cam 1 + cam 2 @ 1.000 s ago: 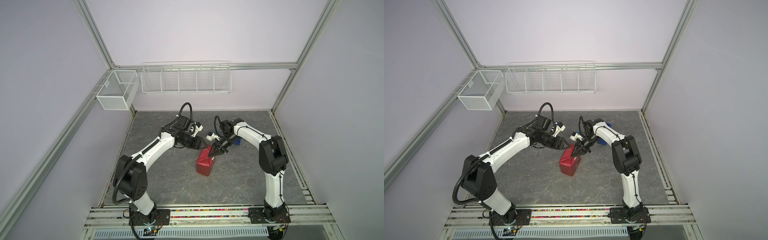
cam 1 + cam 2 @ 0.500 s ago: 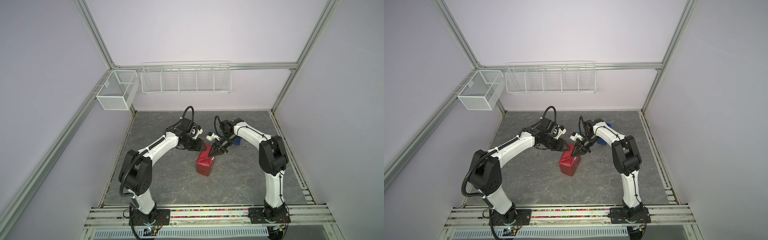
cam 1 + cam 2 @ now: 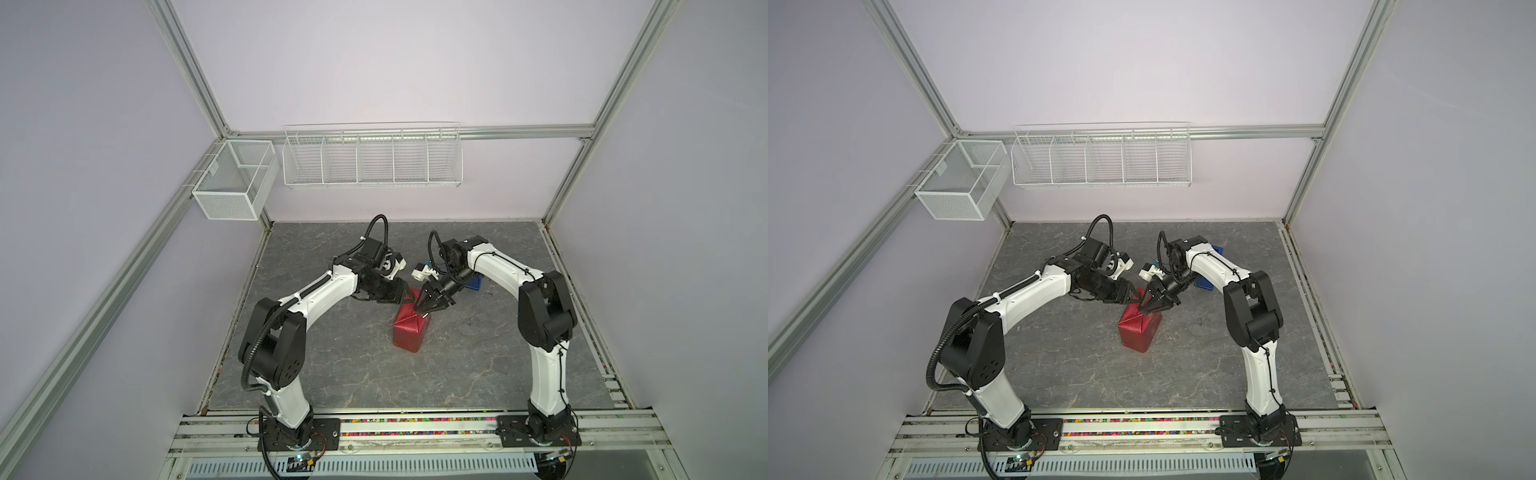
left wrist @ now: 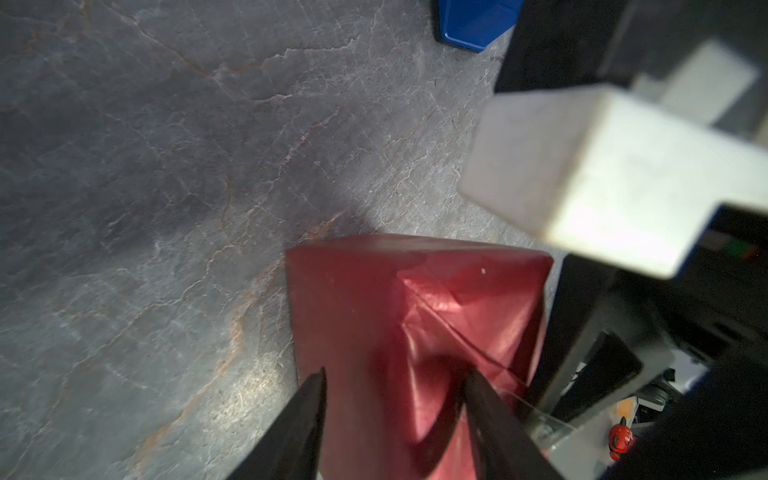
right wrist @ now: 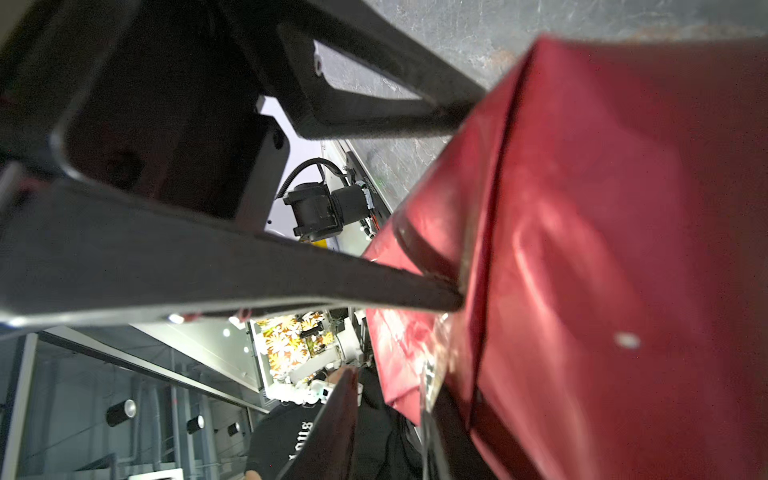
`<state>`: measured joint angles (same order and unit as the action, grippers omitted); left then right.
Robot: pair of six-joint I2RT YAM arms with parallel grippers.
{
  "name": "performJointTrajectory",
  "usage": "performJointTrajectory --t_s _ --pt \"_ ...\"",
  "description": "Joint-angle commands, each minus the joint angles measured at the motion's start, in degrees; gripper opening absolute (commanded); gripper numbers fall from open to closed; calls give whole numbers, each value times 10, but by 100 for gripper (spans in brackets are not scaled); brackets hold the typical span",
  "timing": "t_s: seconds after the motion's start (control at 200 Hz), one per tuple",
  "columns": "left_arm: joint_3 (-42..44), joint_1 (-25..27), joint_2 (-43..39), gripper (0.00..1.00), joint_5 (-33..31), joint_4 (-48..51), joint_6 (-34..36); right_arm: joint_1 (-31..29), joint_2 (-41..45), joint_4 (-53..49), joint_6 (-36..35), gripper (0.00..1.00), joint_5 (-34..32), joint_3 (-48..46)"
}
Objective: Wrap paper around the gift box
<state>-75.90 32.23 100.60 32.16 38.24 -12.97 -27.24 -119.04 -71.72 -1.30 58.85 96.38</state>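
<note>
The box (image 3: pixel 409 337) stands near the middle of the grey table (image 3: pixel 332 374) in both top views, between the two arms and a little below where the grippers meet. No bare side of it shows: red-maroon paper (image 3: pixel 1133 332) covers every face in view. The paper is slightly shiny and catches light along its creases. On the face toward the lower edge of the frame, a diagonal fold runs down from the top. The top does not lie flat but rises to a peak, and a small red triangular flap (image 3: pixel 412 293) stands up at its far side.

The left gripper (image 3: pixel 404 296) reaches in from the left. In the left wrist view its black fingers (image 4: pixel 316 399) stand apart at the lower edge of the frame, with creased paper (image 4: pixel 415 332) showing in the gap. One fingertip sits against a folded flap, and nothing is pinched.

The right gripper (image 3: pixel 418 308) points down at the peak from the upper right. In the right wrist view its two fingers (image 5: pixel 374 286) are a little apart at the lower edge, and the left gripper's spread fingers reach the paper (image 5: pixel 602 249) along a long fold at mid-frame.

A blue item (image 3: pixel 473 283) lies on the table just right of the right gripper, apart from the box.
</note>
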Motion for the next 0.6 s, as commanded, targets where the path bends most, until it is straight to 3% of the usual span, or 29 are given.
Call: performJointTrajectory --t_s 0.0,0.15,0.595 --pt "24 4 32 53 -79 43 13 2 18 14 21 33 -10 -22" --pt "24 4 31 52 -81 45 14 3 55 32 43 32 -3 -41" --pt "23 4 35 52 -83 51 18 6 102 65 85 19 -18 -99"
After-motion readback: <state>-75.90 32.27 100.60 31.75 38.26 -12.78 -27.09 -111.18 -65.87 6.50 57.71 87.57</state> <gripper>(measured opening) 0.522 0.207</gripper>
